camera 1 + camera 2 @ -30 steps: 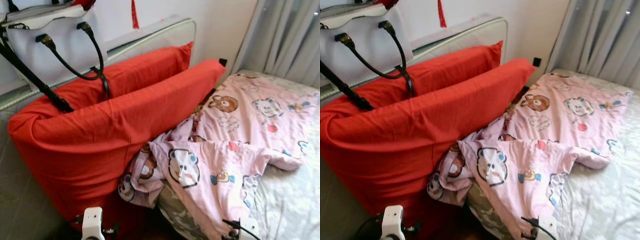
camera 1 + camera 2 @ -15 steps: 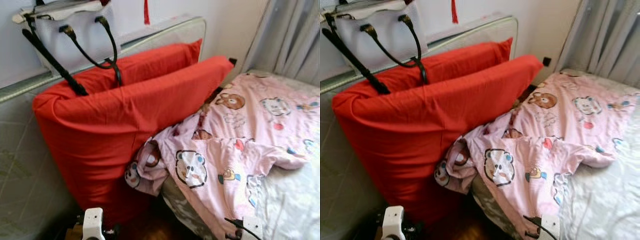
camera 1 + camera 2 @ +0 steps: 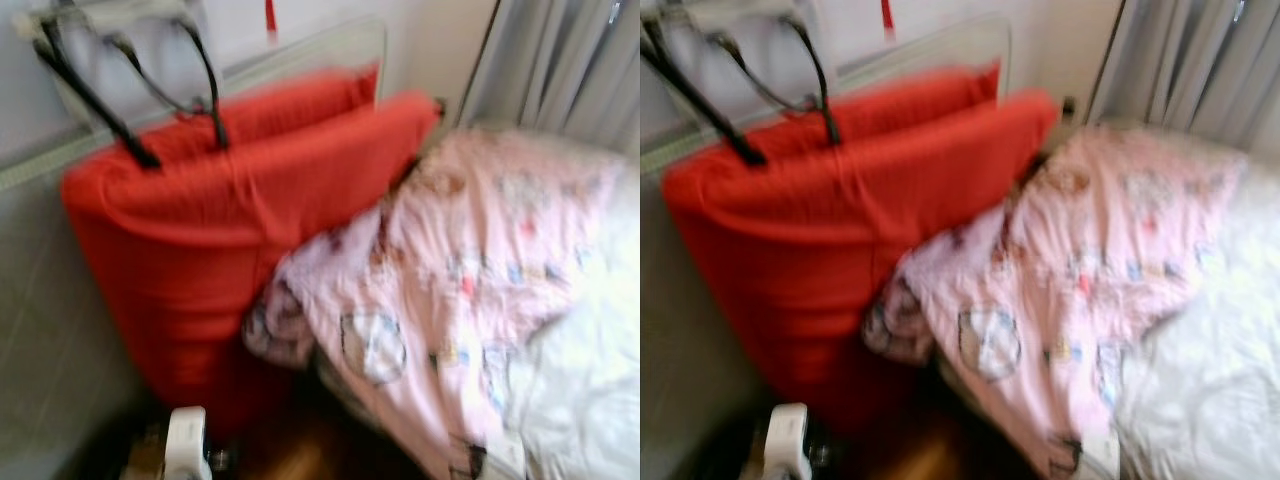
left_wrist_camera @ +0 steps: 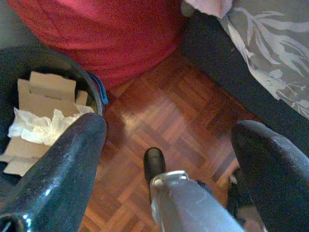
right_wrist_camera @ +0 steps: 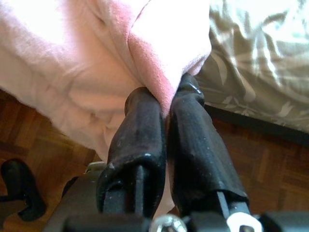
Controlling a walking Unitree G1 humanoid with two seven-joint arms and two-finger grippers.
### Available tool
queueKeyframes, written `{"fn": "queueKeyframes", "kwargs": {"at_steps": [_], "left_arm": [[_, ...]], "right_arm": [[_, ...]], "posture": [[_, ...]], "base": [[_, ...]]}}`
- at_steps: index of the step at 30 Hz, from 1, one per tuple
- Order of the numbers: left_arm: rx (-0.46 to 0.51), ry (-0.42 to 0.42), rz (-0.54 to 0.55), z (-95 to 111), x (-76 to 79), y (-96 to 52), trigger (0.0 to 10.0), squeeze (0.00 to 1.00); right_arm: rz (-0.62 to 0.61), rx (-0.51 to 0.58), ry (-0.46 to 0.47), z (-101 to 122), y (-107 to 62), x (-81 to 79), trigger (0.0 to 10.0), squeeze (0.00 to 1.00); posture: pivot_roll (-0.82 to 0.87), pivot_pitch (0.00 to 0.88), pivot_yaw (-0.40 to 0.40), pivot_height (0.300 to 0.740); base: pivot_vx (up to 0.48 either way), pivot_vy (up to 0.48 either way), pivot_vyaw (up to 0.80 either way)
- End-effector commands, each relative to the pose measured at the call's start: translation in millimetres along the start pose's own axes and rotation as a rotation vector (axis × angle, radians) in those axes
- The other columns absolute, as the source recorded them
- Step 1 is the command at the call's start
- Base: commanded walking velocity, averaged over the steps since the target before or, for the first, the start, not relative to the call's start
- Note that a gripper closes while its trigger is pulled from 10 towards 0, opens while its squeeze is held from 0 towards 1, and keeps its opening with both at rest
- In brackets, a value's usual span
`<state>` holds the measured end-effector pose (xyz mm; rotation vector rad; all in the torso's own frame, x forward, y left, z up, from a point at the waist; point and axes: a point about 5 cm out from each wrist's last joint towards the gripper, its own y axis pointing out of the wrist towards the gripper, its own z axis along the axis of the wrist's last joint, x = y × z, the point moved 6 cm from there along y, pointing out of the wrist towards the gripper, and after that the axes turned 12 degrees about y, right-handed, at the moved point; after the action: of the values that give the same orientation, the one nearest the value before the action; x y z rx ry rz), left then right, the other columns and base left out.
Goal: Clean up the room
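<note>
Right wrist view: right gripper (image 5: 166, 104) pinches the pink quilt (image 5: 96, 58) hem at the bed's near edge; quilt runs toward 11 o'clock. Left gripper (image 4: 169, 140) spread, over floor.

My two head cameras look forward and down from above the bed's edge, blurred, and both take in the same stretch: the red pillows (image 3: 240, 230) leaning at my left, the pink cartoon-print blanket (image 3: 470, 270) spread on the bed (image 3: 1210, 400) at my right, grey curtains (image 3: 1200, 60) beyond. My left wrist camera points almost straight down along my left hand (image 4: 169, 159) at the parquet floor (image 4: 169, 116), close up, catching the pillows' lower edge and the bed's side, which the head views share. My right wrist camera sits very near the blanket's hem, looking along my right hand (image 5: 166, 104).
</note>
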<state>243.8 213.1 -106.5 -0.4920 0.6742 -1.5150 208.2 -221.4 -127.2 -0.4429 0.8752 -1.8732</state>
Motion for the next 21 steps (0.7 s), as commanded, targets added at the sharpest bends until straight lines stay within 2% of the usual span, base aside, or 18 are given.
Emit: {"fn": "queueKeyframes", "kwargs": {"at_steps": [1,12,21], "left_arm": [[-0.01,0.02,-0.013,-2.1,1.9,-0.2,10.0,0.0],[-0.01,0.025,-0.017,-1.7,2.5,-0.1,10.0,0.0],[-0.01,0.034,-0.018,-1.5,2.3,0.0,10.0,0.0]], "right_arm": [[-0.019,0.017,-0.008,1.2,-0.7,5.0,10.0,0.0],[-0.046,0.031,-0.014,2.8,-1.0,8.1,10.0,0.0],[-0.054,0.009,-0.02,-0.4,-0.8,8.8,10.0,0.0]], "posture": [[-0.1,0.0,0.003,0.74],[-0.1,0.0,0.003,0.74],[-0.1,0.0,0.002,0.74]], "base": [[-0.262,0.0,0.0],[-0.266,0.0,0.0],[0.0,0.0,0.0]]}}
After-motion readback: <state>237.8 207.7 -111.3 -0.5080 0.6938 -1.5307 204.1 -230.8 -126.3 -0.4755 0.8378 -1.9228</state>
